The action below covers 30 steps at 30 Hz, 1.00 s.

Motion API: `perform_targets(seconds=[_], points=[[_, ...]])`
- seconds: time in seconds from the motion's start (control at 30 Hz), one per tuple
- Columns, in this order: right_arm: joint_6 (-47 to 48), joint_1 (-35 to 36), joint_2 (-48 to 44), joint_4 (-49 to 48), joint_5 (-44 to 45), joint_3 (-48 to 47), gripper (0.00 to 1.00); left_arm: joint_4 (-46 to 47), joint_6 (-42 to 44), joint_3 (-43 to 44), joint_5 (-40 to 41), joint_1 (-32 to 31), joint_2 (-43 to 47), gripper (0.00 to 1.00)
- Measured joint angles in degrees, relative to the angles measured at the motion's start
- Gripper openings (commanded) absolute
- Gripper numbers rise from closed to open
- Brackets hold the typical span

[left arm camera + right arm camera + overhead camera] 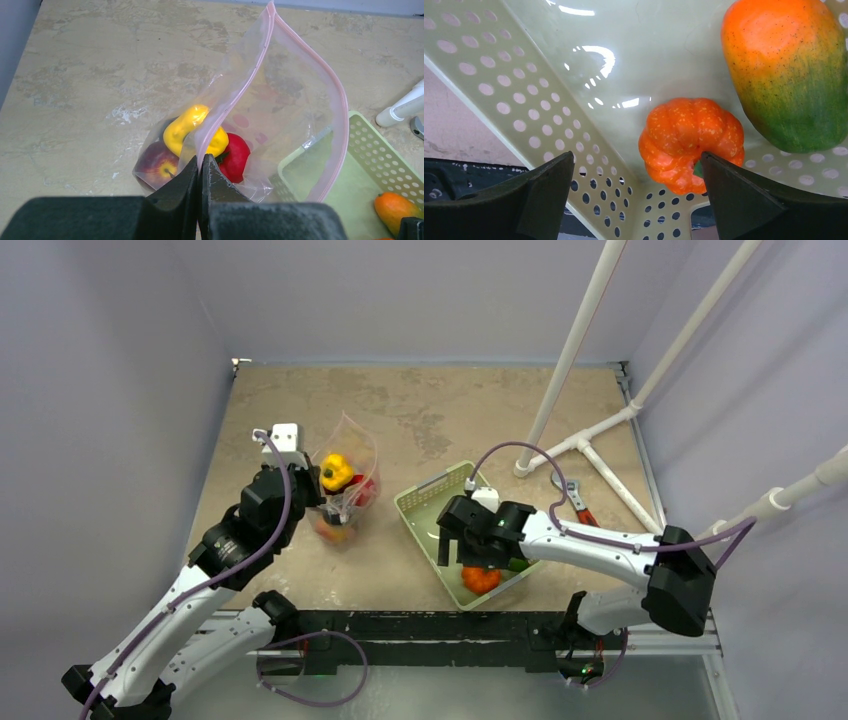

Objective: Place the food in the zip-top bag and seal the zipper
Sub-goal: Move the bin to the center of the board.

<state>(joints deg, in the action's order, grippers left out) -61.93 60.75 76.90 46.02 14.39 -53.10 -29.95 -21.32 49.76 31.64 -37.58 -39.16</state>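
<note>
Left arm: I see white link shells between black joint housings, rising from the black base rail.
Right arm: same white-and-black build from the rail's other end, with one bulky black block at its elbow.
Cables: a purple cable trails along each arm, and another loop hangs just below the rail.
Left tool: matte black wedge-shaped fingers, with a white box on the wrist at the end farthest from the rail.
Right tool: two black tapered fingers with a grainy finish.

The zip-top bag stands left of centre, pepper inside. The basket lies just right of it, pumpkin in its lower corner.
</note>
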Motion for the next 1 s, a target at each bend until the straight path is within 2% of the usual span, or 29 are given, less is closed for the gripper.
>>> perform_targets(seconds=[0.13, 0.47, 0.63, 0.83, 0.93, 1.0], points=[[0.04, 0.0, 1.33, 0.22, 0.0, -0.7, 0.97, 0.2, 0.02, 0.0, -0.24, 0.0, 0.0, 0.0], [0.74, 0.04, 3.32, -0.22, 0.07, -9.35, 0.88, 0.31, 0.15, 0.0, -0.83, 0.0, 0.09, 0.0], [2.01, 1.42, 6.45, -0.39, 0.0, -11.63, 0.8, 0.33, 0.15, 0.0, -0.87, 0.0, 0.17, 0.0], [3.98, 3.45, 10.49, -1.4, -0.46, -12.94, 0.61, 0.33, 0.15, 0.0, -0.98, 0.0, 0.17, 0.0], [4.57, 3.65, 12.87, -1.84, -0.39, -13.9, 0.45, 0.33, 0.15, 0.0, -0.98, 0.0, 0.15, 0.0], [4.9, 3.65, 14.36, -2.03, -0.2, -14.58, 0.39, 0.33, 0.15, 0.0, -0.98, 0.0, 0.15, 0.0]])
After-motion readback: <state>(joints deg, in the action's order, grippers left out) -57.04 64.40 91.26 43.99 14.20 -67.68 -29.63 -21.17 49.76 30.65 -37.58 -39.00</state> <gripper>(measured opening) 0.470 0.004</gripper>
